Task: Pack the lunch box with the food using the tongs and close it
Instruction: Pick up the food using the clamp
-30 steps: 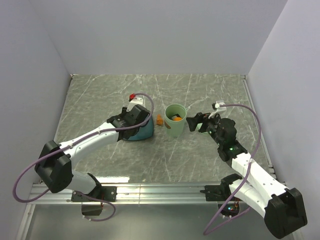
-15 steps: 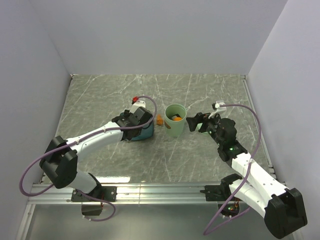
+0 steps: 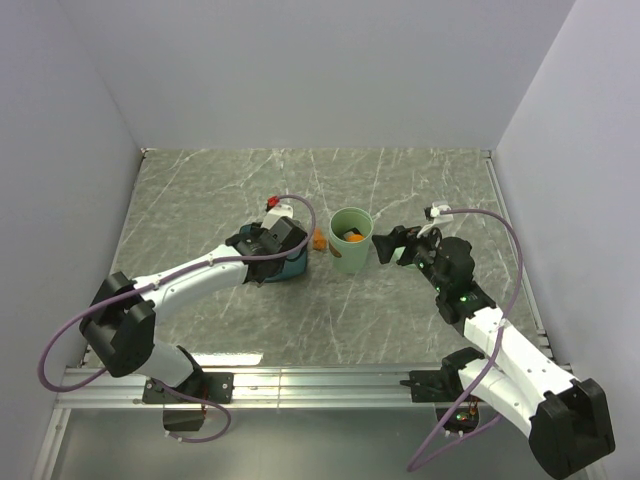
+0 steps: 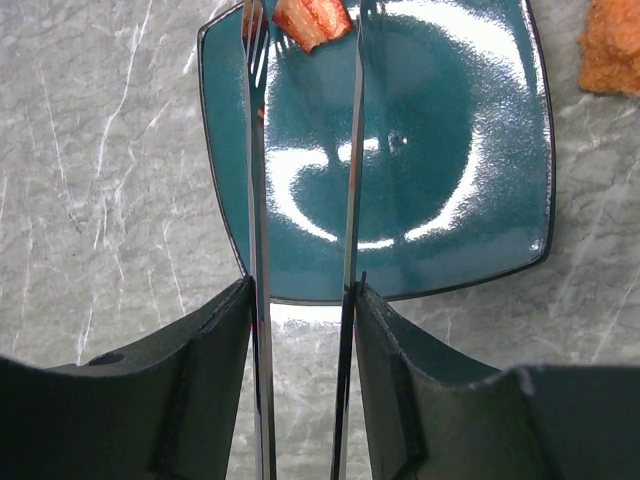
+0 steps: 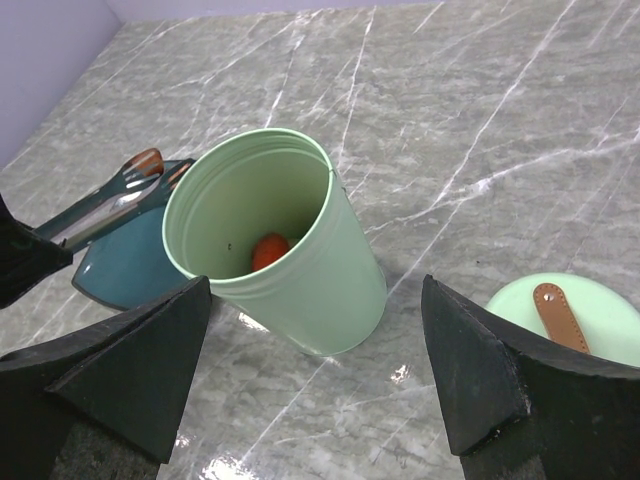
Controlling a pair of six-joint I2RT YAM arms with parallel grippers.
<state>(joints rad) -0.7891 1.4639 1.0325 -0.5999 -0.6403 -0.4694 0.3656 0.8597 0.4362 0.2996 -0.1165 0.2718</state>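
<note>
Slim shiny metal tongs (image 4: 256, 200) clamped lengthwise between the dark fingers (image 4: 190, 400) of the left gripper (image 4: 303, 300), both arms squeezed partway in yet apart along their length. Tips pinching a small orange-red food piece (image 4: 312, 20) over the 12 o'clock edge of a glossy dark teal square plate (image 4: 450, 150). Off the plate's 1 o'clock corner, lying on the grey marbled table (image 4: 100, 150), a crumbly orange food piece (image 4: 615, 50).

Upright near the table's middle in the overhead view, open at the top: pale mint-green cylindrical lunch box (image 3: 351, 240). Plate at its 9 o'clock, crumbly orange food piece between the two, just beside the lunch box. Down inside, on the bottom, a round orange-red food piece (image 5: 268, 250).

At the lunch box's 3 o'clock, right gripper (image 3: 385, 245), jaws spread wide, nothing between them touched. Farther out, at 4 o'clock from the lunch box in the right wrist view, round mint-green lid (image 5: 590, 330) flat on the table, small brown handle (image 5: 560, 315) on top.
</note>
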